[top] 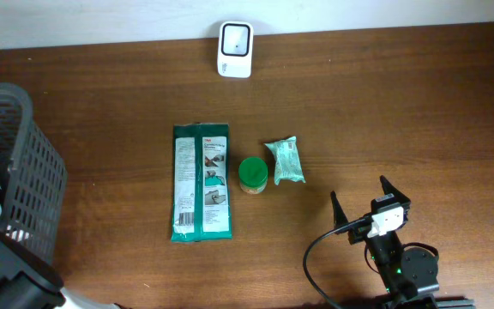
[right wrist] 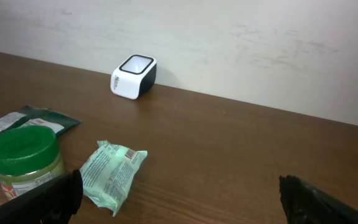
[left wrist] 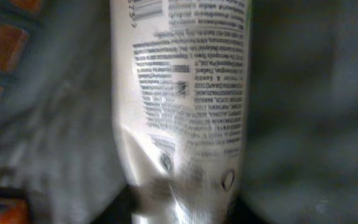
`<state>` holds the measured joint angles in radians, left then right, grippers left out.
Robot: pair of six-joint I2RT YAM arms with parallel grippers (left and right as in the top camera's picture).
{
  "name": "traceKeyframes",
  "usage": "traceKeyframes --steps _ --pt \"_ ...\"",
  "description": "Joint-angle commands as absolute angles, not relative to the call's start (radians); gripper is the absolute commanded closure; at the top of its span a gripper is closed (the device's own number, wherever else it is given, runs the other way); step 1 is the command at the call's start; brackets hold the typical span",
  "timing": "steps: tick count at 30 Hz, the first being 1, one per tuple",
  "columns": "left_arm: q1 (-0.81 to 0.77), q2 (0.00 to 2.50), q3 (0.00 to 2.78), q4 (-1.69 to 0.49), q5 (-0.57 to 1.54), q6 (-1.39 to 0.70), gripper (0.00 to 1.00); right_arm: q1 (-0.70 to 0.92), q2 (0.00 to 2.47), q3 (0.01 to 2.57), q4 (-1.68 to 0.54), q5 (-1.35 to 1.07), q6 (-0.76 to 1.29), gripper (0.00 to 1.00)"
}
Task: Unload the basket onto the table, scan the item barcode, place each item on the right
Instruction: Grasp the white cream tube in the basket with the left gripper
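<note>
A white printed tube, barcode at its top, fills my left wrist view; whether my left jaws clamp it I cannot tell. Scanner sits at the worktop's far edge; right jaws wide apart.

The matte black right arm, at the lower right of the overhead frame, has rounded joint housings. Its right pincer has two black, tapering, pointed fingers. A small white block sits just behind them, and a thin black cable loops out on the frame's left side. A tiny green light glows on the body. In the right wrist view the fingertips show as dull black wedges in the bottom corners. The left arm, at the overhead frame's lower left, is black with white parts.
</note>
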<state>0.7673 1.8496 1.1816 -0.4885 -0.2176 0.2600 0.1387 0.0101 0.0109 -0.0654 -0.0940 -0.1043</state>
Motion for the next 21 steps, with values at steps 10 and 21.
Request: traceKeyframes --steps 10,21 --pt "0.773 1.491 1.322 -0.563 -0.102 0.198 1.0 0.145 0.003 0.006 -0.07 -0.096 -0.097 0.02" --pt "0.354 1.012 1.442 -0.599 0.075 0.06 1.0 0.145 0.003 0.006 -0.07 -0.096 -0.097 0.02"
